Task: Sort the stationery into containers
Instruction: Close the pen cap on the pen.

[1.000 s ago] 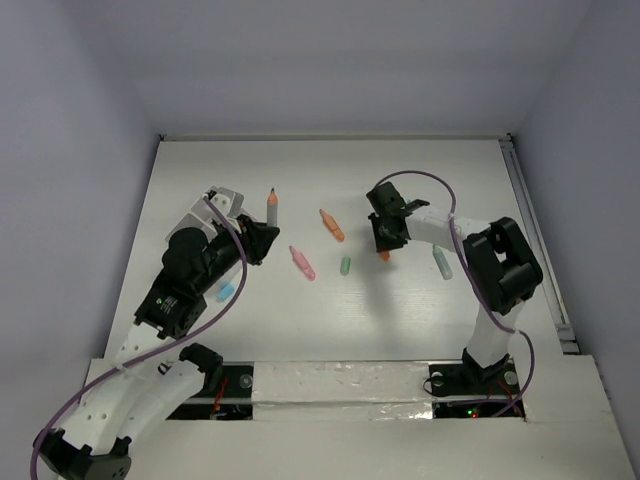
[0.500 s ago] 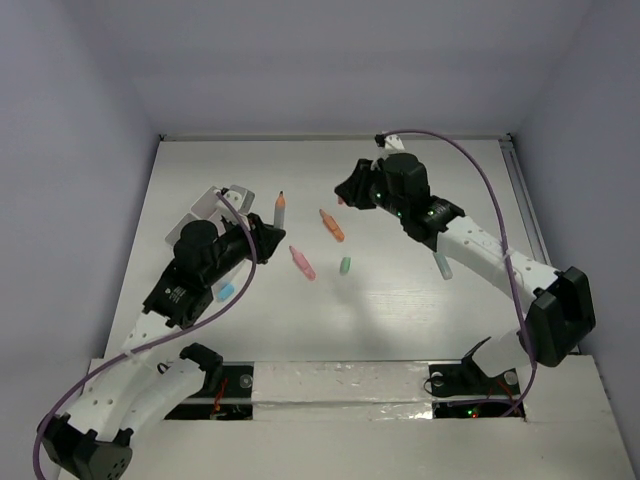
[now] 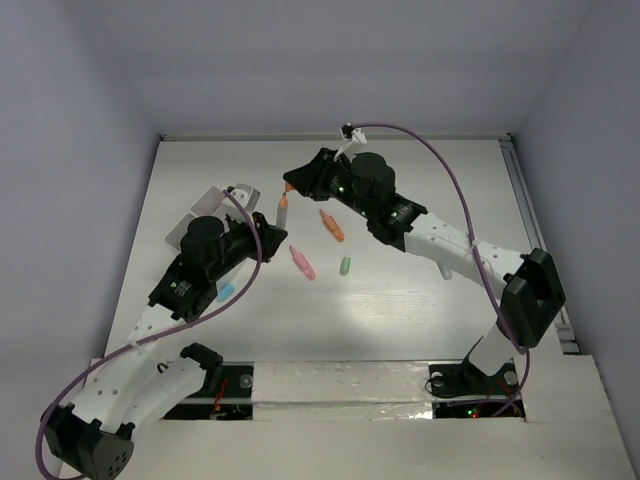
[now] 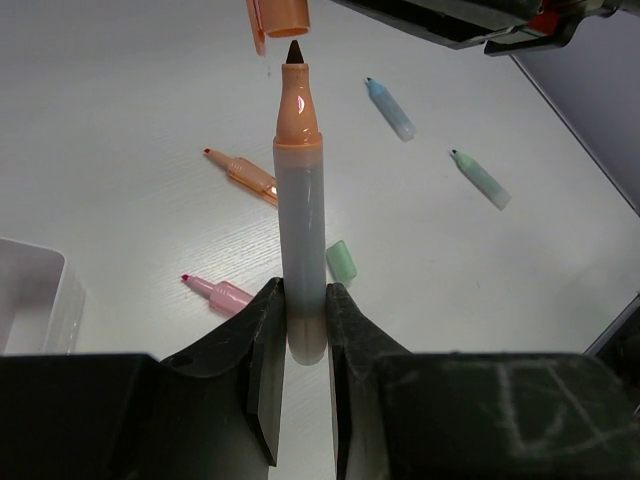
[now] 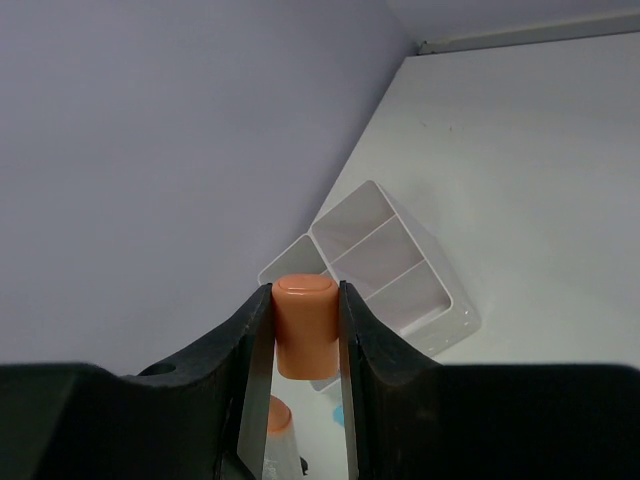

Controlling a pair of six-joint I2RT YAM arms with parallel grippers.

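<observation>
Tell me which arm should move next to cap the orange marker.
Right: the right claw grips the orange cap just above the tip of the marker; the left claw only holds it upright.

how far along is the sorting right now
Done: nothing visibly sorted; the white containers look empty where seen. In hand: the left gripper holds an uncapped orange marker upright, and the right gripper holds its orange cap just above the tip. Left: capping it, then the pink marker, second orange marker, blue and green markers and short green piece lying loose.
</observation>
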